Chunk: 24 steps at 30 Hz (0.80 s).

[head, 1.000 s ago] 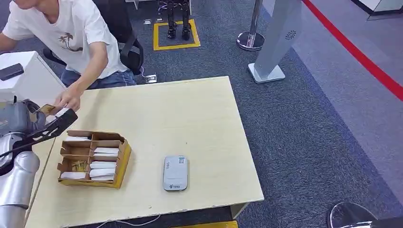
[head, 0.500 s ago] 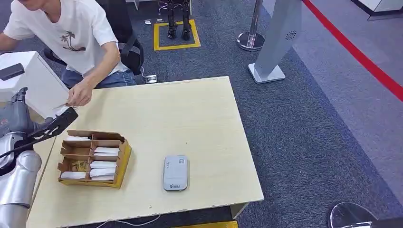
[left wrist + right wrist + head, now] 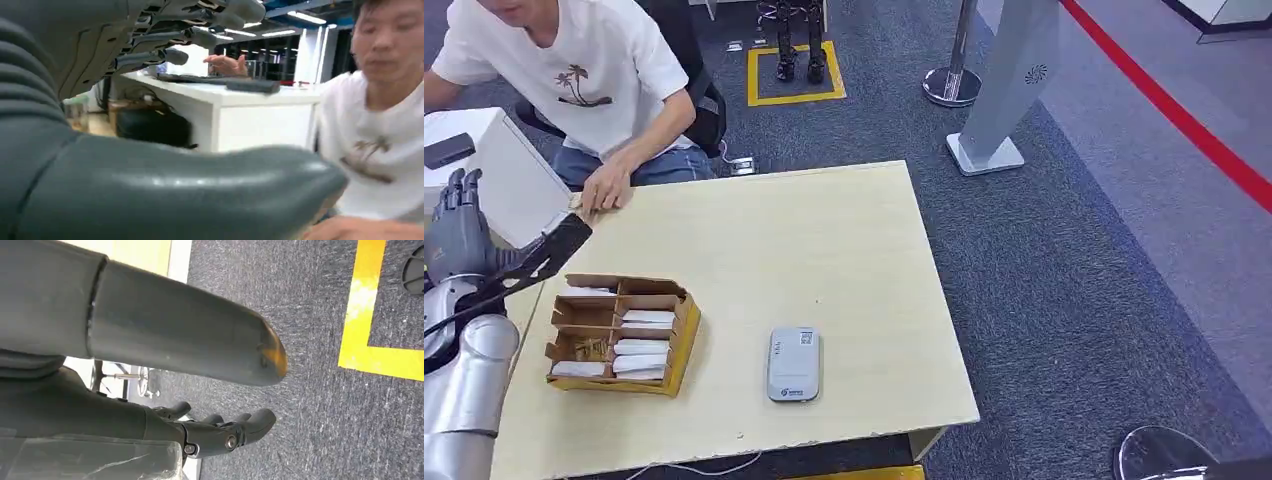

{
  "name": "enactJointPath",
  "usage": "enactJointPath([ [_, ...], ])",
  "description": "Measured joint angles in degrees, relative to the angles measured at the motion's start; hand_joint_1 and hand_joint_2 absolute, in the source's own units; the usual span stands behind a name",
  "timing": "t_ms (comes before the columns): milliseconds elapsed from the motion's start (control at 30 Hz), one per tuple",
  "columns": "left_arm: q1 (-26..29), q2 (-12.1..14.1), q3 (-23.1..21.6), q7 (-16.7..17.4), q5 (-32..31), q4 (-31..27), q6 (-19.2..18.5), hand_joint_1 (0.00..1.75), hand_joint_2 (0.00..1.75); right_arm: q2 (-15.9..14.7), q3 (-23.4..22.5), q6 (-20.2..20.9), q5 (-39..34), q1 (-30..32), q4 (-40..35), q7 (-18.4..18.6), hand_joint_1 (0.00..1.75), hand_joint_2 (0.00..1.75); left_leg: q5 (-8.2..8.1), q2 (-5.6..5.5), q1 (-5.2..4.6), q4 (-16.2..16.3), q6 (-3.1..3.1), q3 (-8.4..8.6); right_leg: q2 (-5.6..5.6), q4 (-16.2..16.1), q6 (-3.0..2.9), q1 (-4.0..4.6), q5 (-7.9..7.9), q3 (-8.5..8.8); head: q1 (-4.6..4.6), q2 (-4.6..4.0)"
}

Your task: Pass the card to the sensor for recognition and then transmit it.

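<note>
My left hand (image 3: 460, 228) is raised off the table's far left corner, fingers upright and apart, holding nothing. In the left wrist view its fingers (image 3: 200, 30) stretch out above the thick thumb (image 3: 175, 195), and nothing lies between them. A person's hand (image 3: 607, 187) rests on the table's far left edge, with a small tan card (image 3: 575, 201) at its fingertips. The grey sensor (image 3: 793, 364) lies flat near the table's front edge. My right hand (image 3: 220, 432) hangs over the carpet with loosely bent fingers and holds nothing.
A cardboard divider box (image 3: 620, 333) with several white cards sits left of the sensor on the pale wooden table (image 3: 844, 260). The seated person (image 3: 574, 70) is at the far left, beside a white cabinet (image 3: 509, 175). A grey pillar stand (image 3: 999, 100) stands beyond on the carpet.
The person drew the card away from my left hand and lowered their hand to the table's edge. My left hand's fingers spread and rose upright.
</note>
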Motion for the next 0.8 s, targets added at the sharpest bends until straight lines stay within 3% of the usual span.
enactJointPath([
  [67,1.29,-1.33,0.85,-1.61,5.47,-3.15,-0.04,0.0,0.0,0.0,0.0,-0.17,-0.5,0.01,-0.02,-0.11,0.0,1.75,0.0,0.01,-0.01,0.0,0.0,0.0,0.0,0.0,0.0,0.0,0.0,0.0,0.0,0.0],
  [100,2.33,-1.95,1.2,-2.54,9.1,-5.25,-0.33,0.0,1.75,0.0,0.0,-0.37,-0.83,0.04,-0.02,-0.31,0.0,1.75,-0.01,0.01,-0.02,0.0,0.0,0.0,0.01,0.0,0.0,-0.01,0.0,0.0,0.0,0.0],
  [200,5.51,-3.41,1.66,-4.5,16.79,-9.73,-1.86,0.0,1.75,0.0,0.0,-0.77,-1.6,0.09,-0.04,-0.5,0.0,1.75,-0.04,0.01,-0.02,0.0,0.0,0.0,0.01,-0.01,0.01,-0.02,-0.02,0.01,0.02,0.0],
  [433,24.08,-10.46,0.42,-14.02,33.38,-26.88,-3.1,0.0,1.75,0.39,-0.02,-1.07,-4.19,0.71,-0.09,-1.27,0.0,1.75,-0.27,0.19,-0.11,-0.01,0.08,0.05,0.23,-0.04,0.2,-0.13,-0.16,0.0,-0.04,0.0],
  [600,34.01,-14.4,-4.09,-18.62,36.32,-34.99,-2.49,0.0,1.75,0.83,-0.02,-1.62,-5.16,0.86,-0.09,-1.7,0.0,1.75,-0.32,0.14,-0.12,-0.01,0.17,0.02,0.13,-0.08,0.26,-0.14,-0.21,0.01,0.04,0.0],
  [800,39.41,-16.96,-7.34,-21.66,37.48,-39.49,-0.92,0.0,1.75,1.07,-0.02,-2.01,-5.44,1.0,-0.09,-1.79,0.0,1.75,-0.32,0.08,-0.11,-0.01,0.17,0.04,0.05,-0.07,0.25,-0.14,-0.2,0.07,-0.02,0.0],
])
